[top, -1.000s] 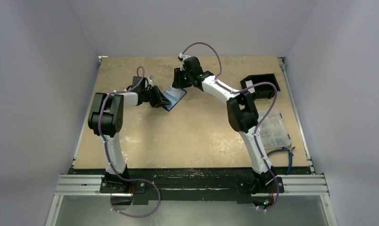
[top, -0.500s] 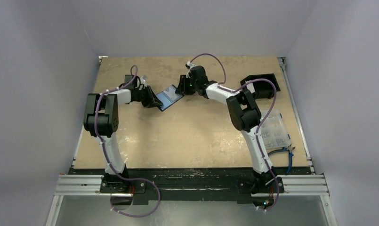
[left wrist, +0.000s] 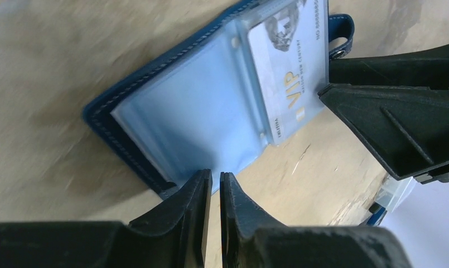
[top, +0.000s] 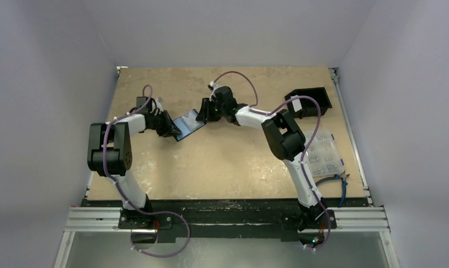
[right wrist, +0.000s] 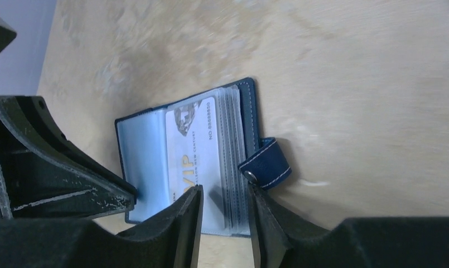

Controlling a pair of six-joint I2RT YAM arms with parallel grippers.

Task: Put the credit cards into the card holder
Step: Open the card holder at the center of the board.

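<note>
Shifted left, card holder [top: 187,124]: stitched navy rectangle w/ clear plastic sleeves [left wrist: 194,120].

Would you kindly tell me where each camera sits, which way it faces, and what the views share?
Top external: above and behind the bases, looking down at the table; both arms show.
Left wrist: on the left arm, looking past the left jaws at the open card holder.
Right wrist: on the right arm, facing it from opposite; right jaws show.
Shared: both wrist views show the VIP card.
</note>
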